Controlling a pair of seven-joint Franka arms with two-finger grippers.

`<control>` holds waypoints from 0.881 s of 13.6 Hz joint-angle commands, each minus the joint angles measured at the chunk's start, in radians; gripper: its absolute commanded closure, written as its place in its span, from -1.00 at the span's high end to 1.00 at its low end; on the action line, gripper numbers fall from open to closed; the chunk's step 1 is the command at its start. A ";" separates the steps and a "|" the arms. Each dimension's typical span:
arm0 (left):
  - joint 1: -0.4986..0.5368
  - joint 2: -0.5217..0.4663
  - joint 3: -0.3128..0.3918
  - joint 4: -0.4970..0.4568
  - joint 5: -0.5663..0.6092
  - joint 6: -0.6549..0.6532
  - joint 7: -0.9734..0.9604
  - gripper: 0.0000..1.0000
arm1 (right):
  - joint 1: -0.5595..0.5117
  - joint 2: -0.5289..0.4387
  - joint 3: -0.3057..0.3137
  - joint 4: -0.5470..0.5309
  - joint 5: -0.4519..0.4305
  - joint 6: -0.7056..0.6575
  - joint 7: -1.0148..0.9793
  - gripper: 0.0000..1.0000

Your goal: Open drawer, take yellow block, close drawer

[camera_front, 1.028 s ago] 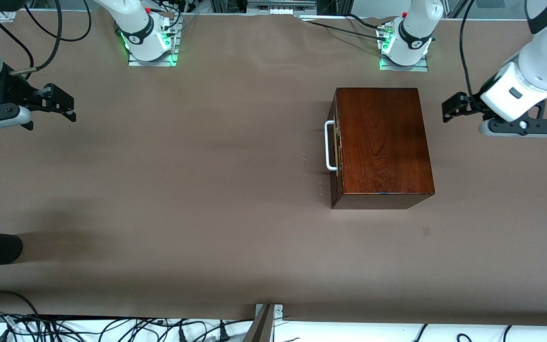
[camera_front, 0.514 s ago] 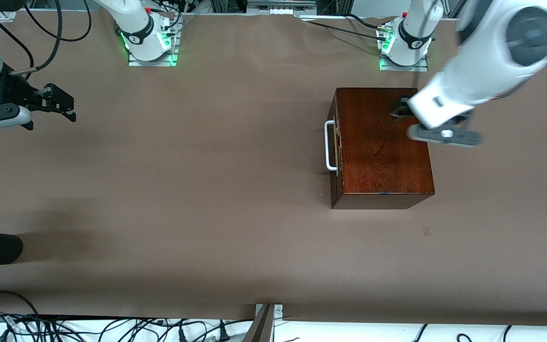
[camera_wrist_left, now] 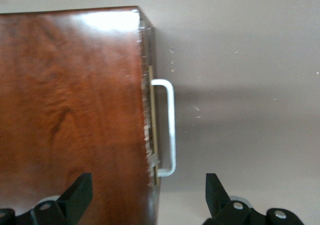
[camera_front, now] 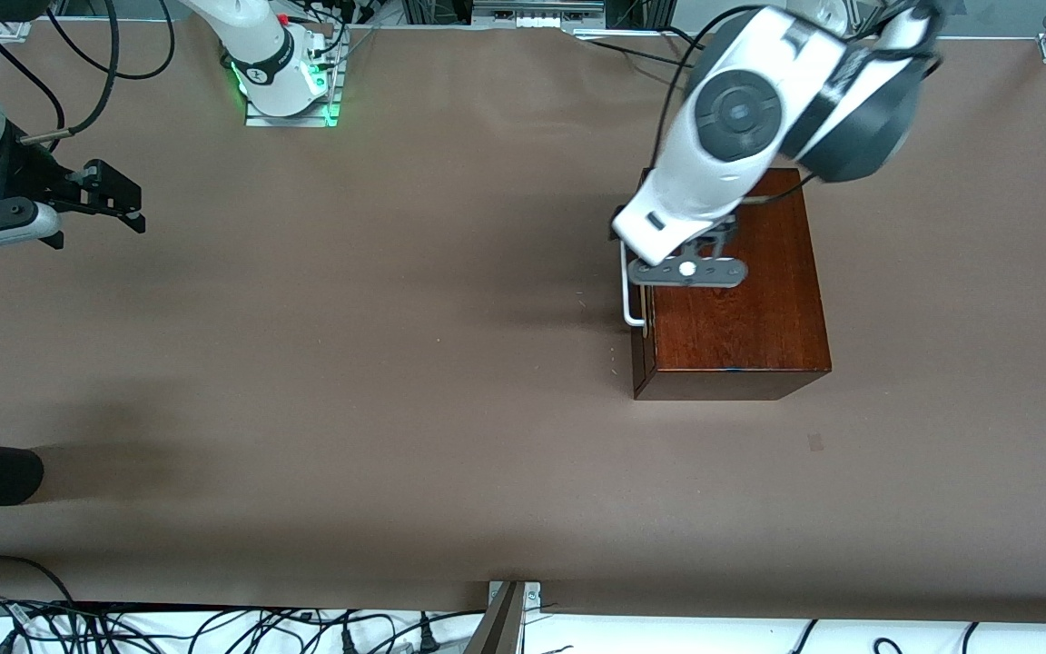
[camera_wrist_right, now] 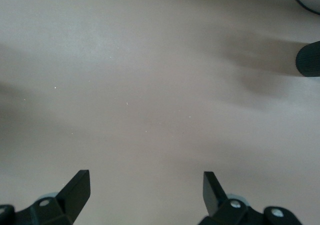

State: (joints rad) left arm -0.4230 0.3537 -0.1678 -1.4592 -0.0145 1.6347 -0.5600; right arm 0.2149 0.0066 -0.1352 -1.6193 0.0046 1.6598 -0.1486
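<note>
Left claw (camera_wrist_left: 146,197) hangs with fingers spread; right claw (camera_front: 119,200) waits aloft, fingers wide apart.

Front view: high, looking down across the table (camera_front: 396,363). Left wrist view: close above the wooden box (camera_wrist_left: 70,110), shared with front.

White arms (camera_front: 723,154) with black joints, dark cables.

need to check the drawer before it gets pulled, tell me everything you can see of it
The drawer is shut, flush in the glossy reddish-brown wooden box, so its inside is hidden. Its dark wood front faces the right arm's end of the table and carries a brass plate and a white U-shaped handle. The left gripper hovers open above the handle edge; nothing touches it.
</note>
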 commanded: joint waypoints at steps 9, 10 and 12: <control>-0.223 0.189 0.013 -0.013 0.292 0.030 -0.267 1.00 | 0.003 0.004 0.000 0.019 -0.009 -0.009 0.007 1.00; -0.223 0.202 0.011 -0.013 0.309 0.031 -0.281 1.00 | 0.003 0.006 0.000 0.019 -0.009 -0.011 0.007 1.00; -0.224 0.224 0.011 -0.016 0.343 0.031 -0.282 1.00 | 0.003 0.004 0.000 0.019 -0.009 -0.009 0.007 1.00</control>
State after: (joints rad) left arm -0.6373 0.5658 -0.1672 -1.4761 0.2863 1.6692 -0.8242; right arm 0.2149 0.0066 -0.1352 -1.6192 0.0046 1.6598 -0.1486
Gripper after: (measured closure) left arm 0.000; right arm 0.000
